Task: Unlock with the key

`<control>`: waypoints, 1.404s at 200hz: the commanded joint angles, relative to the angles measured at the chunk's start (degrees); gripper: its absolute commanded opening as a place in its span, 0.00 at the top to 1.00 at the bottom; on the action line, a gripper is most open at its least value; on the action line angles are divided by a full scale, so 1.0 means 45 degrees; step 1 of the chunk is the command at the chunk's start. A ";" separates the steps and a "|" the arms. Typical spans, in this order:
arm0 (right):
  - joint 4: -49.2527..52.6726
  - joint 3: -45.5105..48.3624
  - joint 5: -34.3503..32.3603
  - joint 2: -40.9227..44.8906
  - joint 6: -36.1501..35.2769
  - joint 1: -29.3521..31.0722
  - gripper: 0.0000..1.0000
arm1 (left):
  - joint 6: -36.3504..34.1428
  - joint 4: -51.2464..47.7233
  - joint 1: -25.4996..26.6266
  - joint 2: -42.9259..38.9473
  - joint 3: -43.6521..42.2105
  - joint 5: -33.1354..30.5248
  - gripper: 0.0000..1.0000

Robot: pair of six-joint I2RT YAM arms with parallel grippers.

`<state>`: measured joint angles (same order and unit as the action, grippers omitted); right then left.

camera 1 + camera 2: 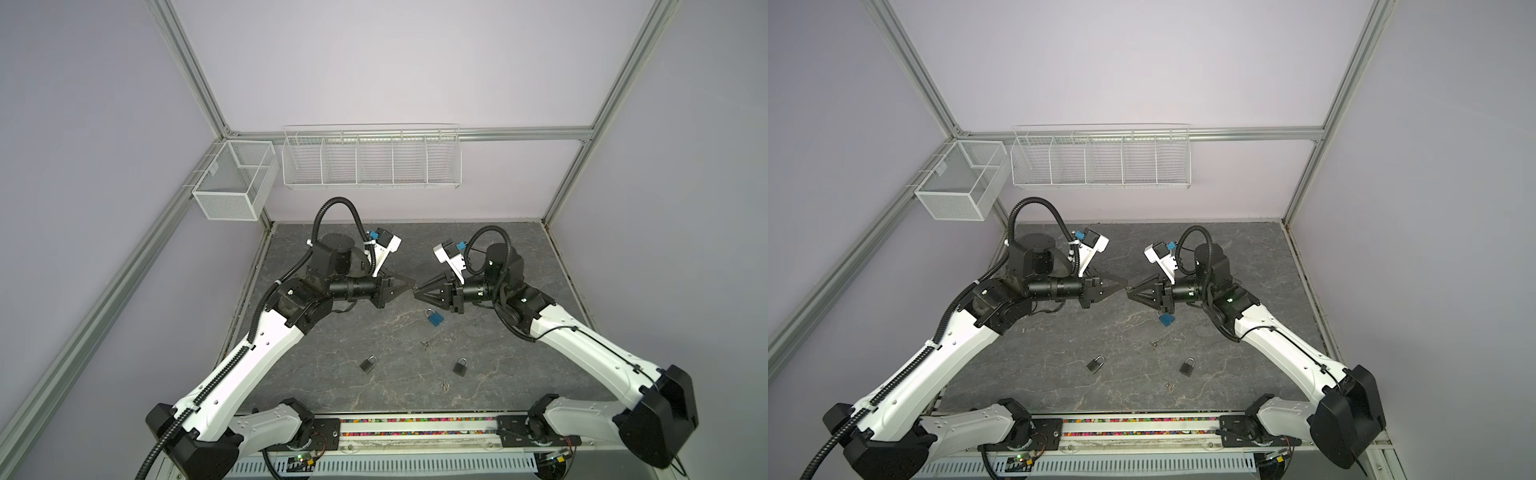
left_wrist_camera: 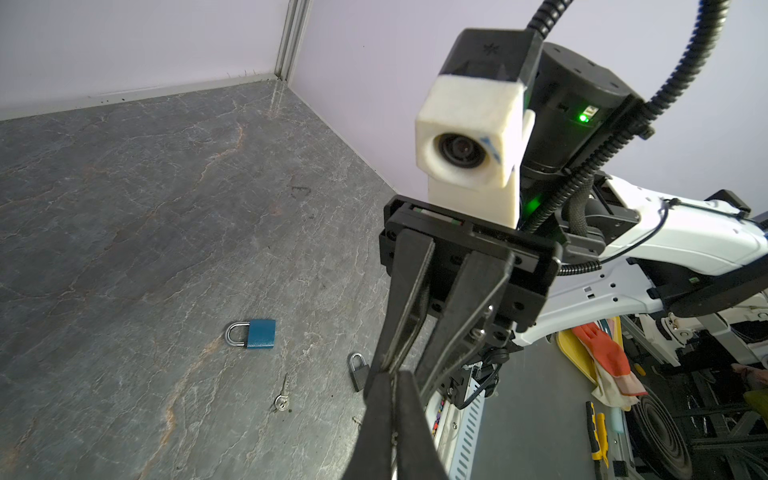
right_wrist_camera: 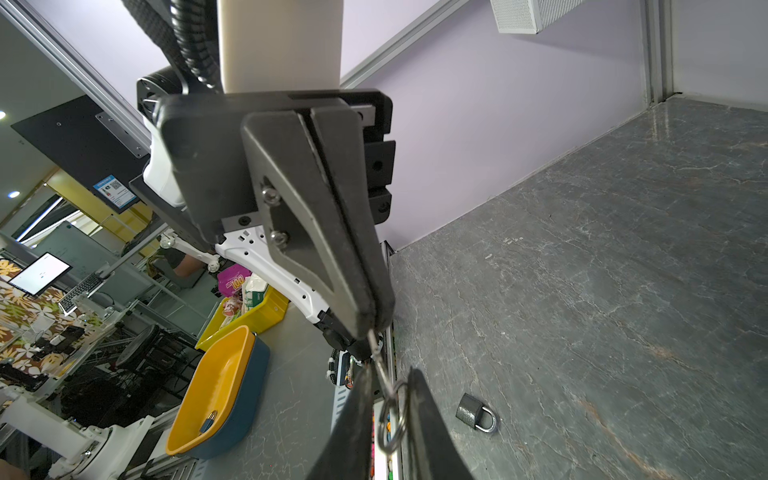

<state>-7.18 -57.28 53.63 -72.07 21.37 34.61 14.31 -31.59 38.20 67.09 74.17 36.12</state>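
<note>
In both top views the left arm (image 1: 257, 345) climbs from its base at 7 o'clock and the right arm (image 1: 582, 345) from 5 o'clock, each bent sharply at the elbow so its last links lie level, raised toward the middle. The left gripper (image 1: 411, 284) points to 3 o'clock and the right gripper (image 1: 417, 293) to 9 o'clock, tips almost nose to nose. The left jaws are pressed together on a key (image 3: 376, 353); the right fingers (image 3: 419, 399) stand narrowly apart around its ringed end, contact unclear.
</note>
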 commanded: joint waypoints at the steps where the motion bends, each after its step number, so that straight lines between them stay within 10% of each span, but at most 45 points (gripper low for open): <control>1: 0.0094 -0.0226 0.0016 0.0058 -0.0329 -0.0064 0.80 | -0.0171 -0.0003 -0.0070 -0.0023 0.0485 0.0259 1.00; 249: -0.0133 -0.0127 0.0515 0.0241 -0.0260 -0.0074 0.94 | -0.0099 -0.0245 -0.0070 0.0105 0.0728 0.0099 1.00; 281: -0.0248 0.0070 0.0234 0.0448 -0.0006 -0.0074 0.94 | 0.0421 -0.0010 -0.0070 -0.0310 0.0402 -0.0408 0.64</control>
<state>-7.25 -57.80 54.50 -71.92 21.41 34.41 14.83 -32.38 38.20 67.22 75.11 36.01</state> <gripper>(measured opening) 0.070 0.243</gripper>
